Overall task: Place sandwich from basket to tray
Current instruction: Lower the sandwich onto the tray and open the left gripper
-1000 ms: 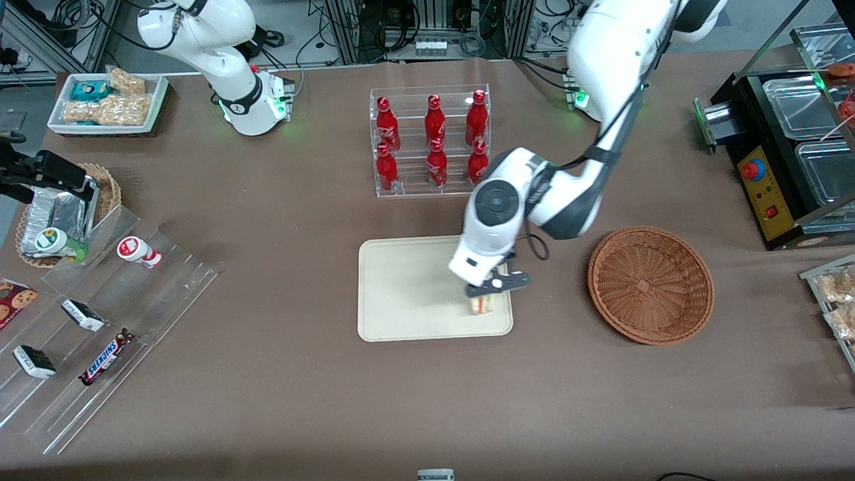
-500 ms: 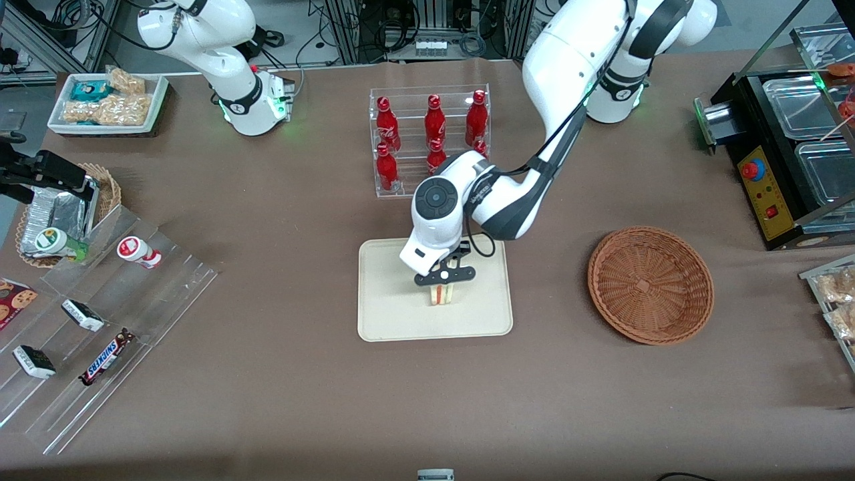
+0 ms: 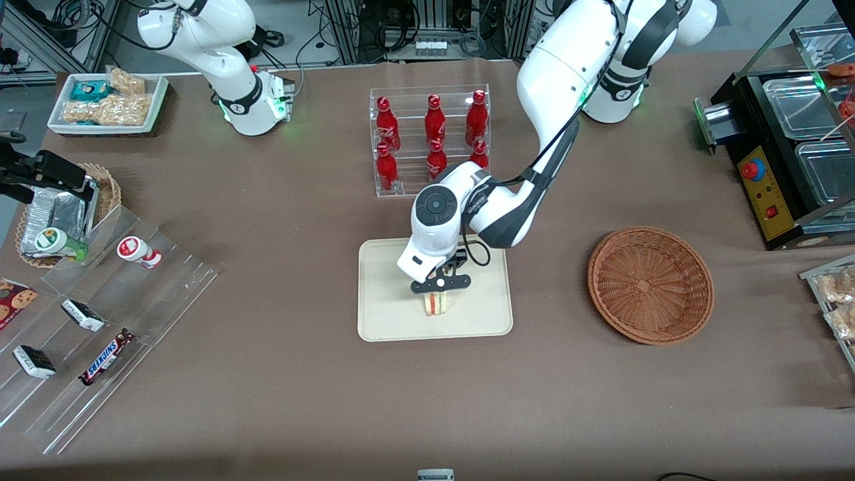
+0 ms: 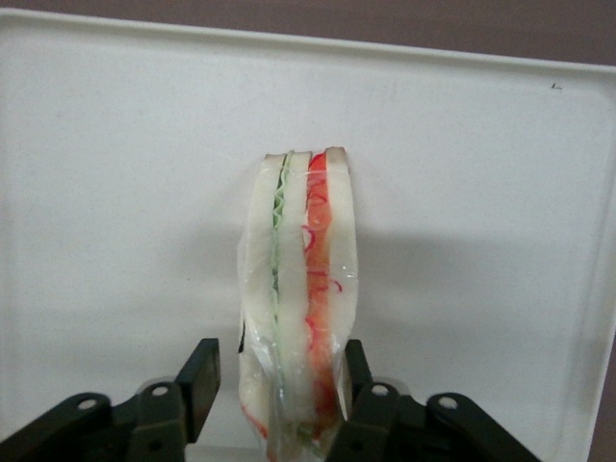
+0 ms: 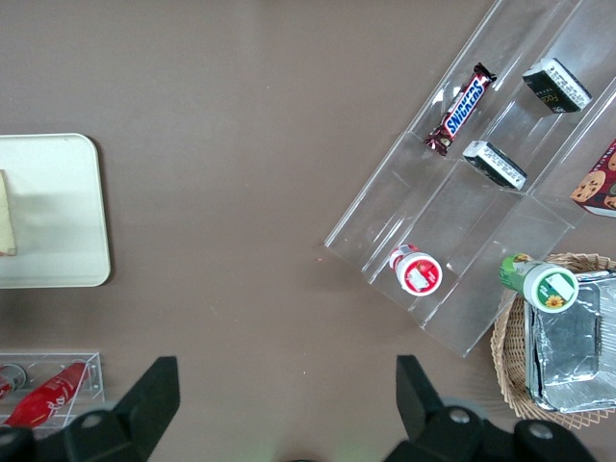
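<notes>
- Sandwich (image 4: 299, 308), a wedge in clear wrap, stands on its edge on the tray (image 3: 387, 314), near the tray's middle.
- Its red and green filling lines show well in the wrist view.
- Just above it, the gripper (image 3: 439, 287) is opening around the sandwich, one black finger (image 4: 197, 380) by the white bread and the other by the red side.
- So the step in hand looks like the set-down: the carrying is done and the letting go is under way.
- Next, I think the arm should go straight up so it does not knock the wedge over.
- The sandwich bottom seems to touch the tray.
- The end of the sandwich between the fingers is cut off in the wrist view.
- From the front, the gripper covers the sandwich top, so only a small striped bit (image 3: 435, 304) shows.
- Off toward the working arm's end of the table, the round wicker basket (image 3: 650, 285) has nothing in it.
- Farther away, the arm covers part of the clear rack of red cola bottles (image 3: 427, 137).
</notes>
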`<action>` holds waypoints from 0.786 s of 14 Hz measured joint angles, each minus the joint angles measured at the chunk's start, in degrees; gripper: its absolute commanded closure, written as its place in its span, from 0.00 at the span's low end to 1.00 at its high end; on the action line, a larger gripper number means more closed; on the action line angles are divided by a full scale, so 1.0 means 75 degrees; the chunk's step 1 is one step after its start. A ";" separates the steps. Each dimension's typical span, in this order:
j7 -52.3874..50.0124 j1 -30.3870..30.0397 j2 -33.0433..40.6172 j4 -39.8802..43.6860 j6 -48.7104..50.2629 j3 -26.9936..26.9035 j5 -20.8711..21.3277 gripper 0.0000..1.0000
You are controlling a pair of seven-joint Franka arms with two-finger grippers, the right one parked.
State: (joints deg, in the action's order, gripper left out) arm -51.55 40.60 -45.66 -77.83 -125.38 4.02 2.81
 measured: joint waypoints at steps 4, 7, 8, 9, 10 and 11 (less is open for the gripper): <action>-0.0129 -0.0041 0.0677 0.0292 0.0851 -0.0169 0.0313 0.00; 0.0039 -0.0050 0.1566 0.0263 0.2034 -0.0769 0.0260 0.00; 0.0333 -0.0052 0.1830 0.0145 0.2234 -0.1100 0.0094 0.00; 0.0813 -0.0055 0.2086 -0.0050 0.2371 -0.1507 -0.0162 0.00; 0.1408 -0.0072 0.2332 -0.0299 0.2475 -0.1935 -0.0428 0.00; 0.2081 -0.0087 0.2573 -0.0565 0.2574 -0.2410 -0.0669 0.00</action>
State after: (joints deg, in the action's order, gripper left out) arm -35.94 39.95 -26.36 -82.07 -106.07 -14.05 -2.21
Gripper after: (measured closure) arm 0.000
